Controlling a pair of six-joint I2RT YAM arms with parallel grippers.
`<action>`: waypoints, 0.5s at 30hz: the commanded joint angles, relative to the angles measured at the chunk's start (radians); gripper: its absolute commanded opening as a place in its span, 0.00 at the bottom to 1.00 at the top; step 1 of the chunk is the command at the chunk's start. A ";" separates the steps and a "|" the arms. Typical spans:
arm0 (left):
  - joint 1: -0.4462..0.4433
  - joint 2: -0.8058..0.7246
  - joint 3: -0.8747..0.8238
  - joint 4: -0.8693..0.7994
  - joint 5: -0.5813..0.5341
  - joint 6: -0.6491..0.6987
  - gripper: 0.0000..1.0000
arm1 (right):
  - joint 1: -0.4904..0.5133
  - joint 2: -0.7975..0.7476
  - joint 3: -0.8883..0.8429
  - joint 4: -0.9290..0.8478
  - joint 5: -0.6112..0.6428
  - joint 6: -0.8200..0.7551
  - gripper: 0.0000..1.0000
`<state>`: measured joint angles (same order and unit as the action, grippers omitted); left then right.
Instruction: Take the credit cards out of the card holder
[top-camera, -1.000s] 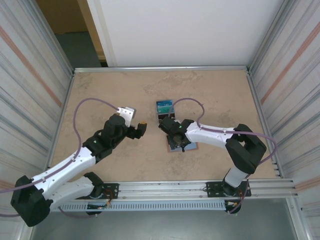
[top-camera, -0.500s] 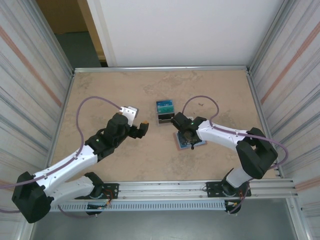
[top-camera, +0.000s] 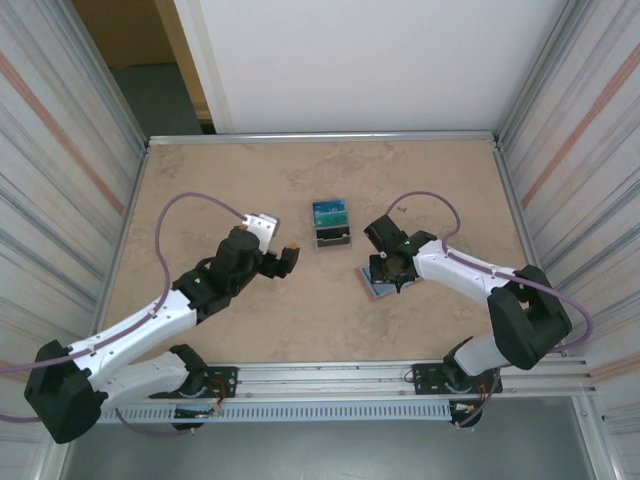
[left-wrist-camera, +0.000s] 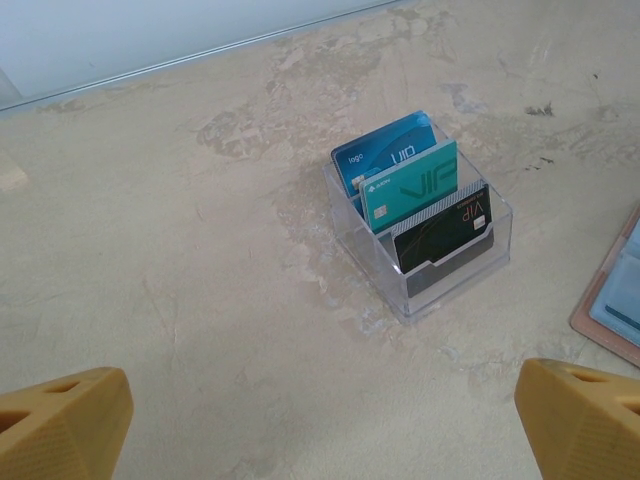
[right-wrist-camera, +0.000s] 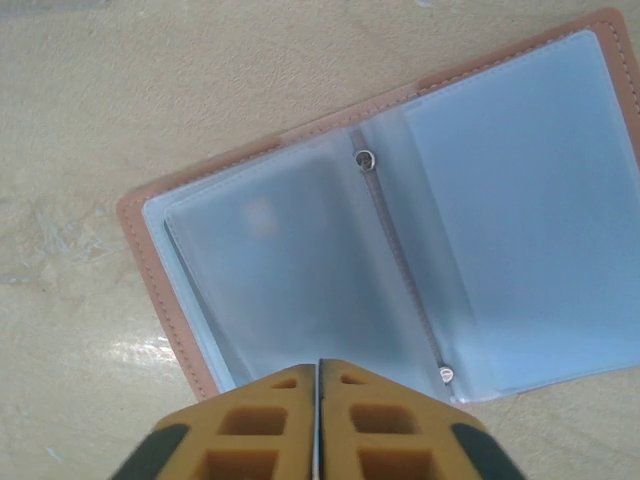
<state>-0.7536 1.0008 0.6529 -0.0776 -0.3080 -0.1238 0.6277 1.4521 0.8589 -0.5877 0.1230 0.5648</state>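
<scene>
The card holder (right-wrist-camera: 470, 200) lies open on the table, salmon-pink at the rim with frosted blue-grey sleeves; it also appears as the card holder (top-camera: 382, 286) and as the card holder (left-wrist-camera: 612, 300). My right gripper (right-wrist-camera: 318, 365) is shut, its tips together at the near edge of the left sleeve; I cannot tell whether a sleeve is pinched. From above, the right gripper (top-camera: 392, 268) sits over the holder. Blue, teal and black credit cards (left-wrist-camera: 410, 190) stand in a clear stand (top-camera: 331, 226). My left gripper (left-wrist-camera: 320, 430) is open above bare table, left of the stand, also seen as the left gripper (top-camera: 283, 256).
The clear tiered stand (left-wrist-camera: 455, 275) stands at the table's middle between both arms. A metal rail (top-camera: 320, 137) edges the table's far side, and corrugated walls close in left and right. A pale patch shows through the holder's left sleeve.
My right gripper has moved to the right and closed its jaws, and the card holder now lies further right. The left arm has barely shifted and stays open.
</scene>
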 joint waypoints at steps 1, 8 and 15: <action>-0.010 0.007 0.028 0.016 -0.026 0.012 0.99 | -0.015 0.000 0.010 -0.024 0.007 -0.045 0.20; -0.015 0.007 0.019 0.018 -0.028 0.005 0.99 | -0.018 0.036 0.009 0.041 -0.124 -0.152 0.49; -0.015 0.009 0.017 0.017 -0.018 -0.002 0.99 | -0.037 0.108 0.017 0.046 -0.097 -0.175 0.49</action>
<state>-0.7616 1.0054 0.6529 -0.0776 -0.3088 -0.1246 0.6056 1.5314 0.8593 -0.5419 0.0246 0.4271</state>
